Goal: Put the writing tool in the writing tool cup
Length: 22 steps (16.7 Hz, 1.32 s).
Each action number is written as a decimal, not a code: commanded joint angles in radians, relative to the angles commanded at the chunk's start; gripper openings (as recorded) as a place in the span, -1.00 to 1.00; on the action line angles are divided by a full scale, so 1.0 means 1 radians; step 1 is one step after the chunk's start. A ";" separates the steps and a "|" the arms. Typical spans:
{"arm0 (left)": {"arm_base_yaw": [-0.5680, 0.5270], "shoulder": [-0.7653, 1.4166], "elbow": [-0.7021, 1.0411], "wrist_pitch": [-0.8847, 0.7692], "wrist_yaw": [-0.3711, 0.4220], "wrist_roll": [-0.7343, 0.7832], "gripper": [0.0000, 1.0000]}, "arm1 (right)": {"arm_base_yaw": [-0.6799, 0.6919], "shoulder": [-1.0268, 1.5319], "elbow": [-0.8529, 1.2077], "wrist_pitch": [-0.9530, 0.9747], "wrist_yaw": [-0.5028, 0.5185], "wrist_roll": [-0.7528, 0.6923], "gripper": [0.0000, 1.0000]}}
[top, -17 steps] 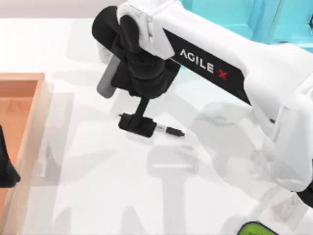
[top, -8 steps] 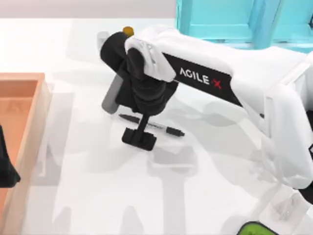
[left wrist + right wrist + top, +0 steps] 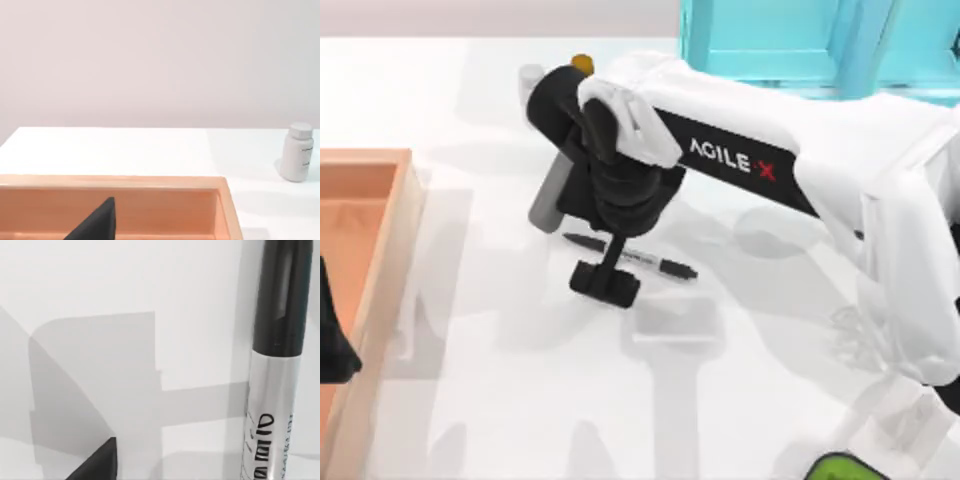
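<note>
Left gripper parked above plastic tray (image 3: 400,200); marker (image 3: 665,266) on table.

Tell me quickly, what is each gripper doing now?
Left gripper: parked over the plastic tray.
Right gripper: beside the slim black marker pen, not holding it.

The marker pen (image 3: 277,365) has a smooth, glossy black plastic cap and a satiny silver-white label band. The worktop (image 3: 520,400) is matt white and smooth. At its left edge, the tray (image 3: 380,260) looks like smooth orange plastic.
</note>
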 joint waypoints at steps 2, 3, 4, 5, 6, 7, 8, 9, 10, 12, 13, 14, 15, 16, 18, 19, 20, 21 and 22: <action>0.000 0.000 0.000 0.000 0.000 0.000 1.00 | 0.000 0.000 0.000 0.000 0.000 0.000 0.25; 0.000 0.000 0.000 0.000 0.000 0.000 1.00 | 0.000 0.000 0.000 0.000 0.000 0.000 0.10; 0.000 0.000 0.000 0.000 0.000 0.000 1.00 | 0.000 0.000 0.000 0.000 0.000 0.000 -0.06; 0.000 0.000 0.000 0.000 0.000 0.000 1.00 | 0.000 0.000 0.000 0.000 0.000 0.000 -0.21; 0.000 0.000 0.000 0.000 0.000 0.000 1.00 | 0.000 0.000 0.000 0.000 0.000 0.000 -0.36; 0.000 0.000 0.000 0.000 0.000 0.000 1.00 | 0.000 0.000 0.000 0.000 0.000 0.000 -0.51; 0.000 0.000 0.000 0.000 0.000 0.000 1.00 | 0.000 0.000 0.000 0.000 0.000 0.000 -0.66; 0.000 0.000 0.000 0.000 0.000 0.000 1.00 | 0.000 0.000 0.000 0.000 0.000 0.000 -0.81; 0.000 0.000 0.000 0.000 0.000 0.000 1.00 | 0.000 0.000 0.000 0.000 0.000 0.000 -0.96; 0.000 0.000 0.000 0.000 0.000 0.000 1.00 | 0.000 0.000 0.000 0.000 0.000 0.000 -1.00; 0.000 0.000 0.000 0.000 0.000 0.000 1.00 | 0.000 0.000 0.000 0.000 0.000 0.000 -1.00; 0.000 0.000 0.000 0.000 0.000 0.000 1.00 | 0.000 0.000 0.000 0.000 0.000 0.000 -1.00; 0.000 0.000 0.000 0.000 0.000 0.000 1.00 | 0.000 0.000 0.000 0.000 0.000 0.000 -1.00; 0.000 0.000 0.000 0.000 0.000 0.000 1.00 | 0.000 0.000 0.000 0.000 0.000 0.000 -1.00; 0.000 0.000 0.000 0.000 0.000 0.000 1.00 | 0.000 0.000 0.000 0.000 0.000 0.000 -1.00; 0.000 0.000 0.000 0.000 0.000 0.000 1.00 | 0.018 -0.078 -0.015 -0.039 -0.055 0.040 -1.00; 0.000 0.000 0.000 0.000 0.000 0.000 1.00 | 0.019 -0.081 -0.016 -0.041 -0.055 0.042 -1.00; 0.000 0.000 0.000 0.000 0.000 0.000 1.00 | 0.027 -0.094 -0.023 -0.049 -0.055 0.051 -1.00; 0.000 0.000 0.000 0.000 0.000 0.000 1.00 | 0.041 -0.117 -0.034 -0.064 -0.054 0.066 -1.00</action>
